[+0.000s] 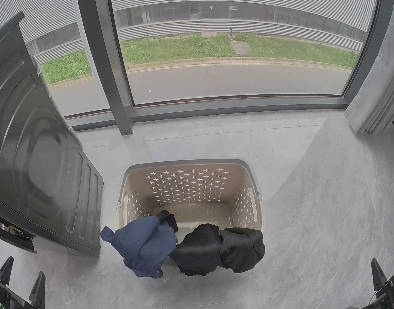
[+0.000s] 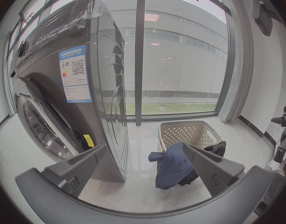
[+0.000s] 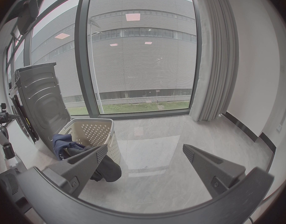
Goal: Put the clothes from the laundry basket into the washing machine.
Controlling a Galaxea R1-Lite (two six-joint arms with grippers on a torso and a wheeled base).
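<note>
Head view | left gripper (image 1: 24, 268) low, fingers (image 1: 37, 286) apart | right gripper (image 1: 386, 252) same

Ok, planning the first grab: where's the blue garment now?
In the head view the blue garment hangs over the near rim of the laundry basket, on the robot's left, beside the black garment.

Head camera steeply down over laundry basket (image 1: 188, 164), both wrist cameras low, facing it
</note>
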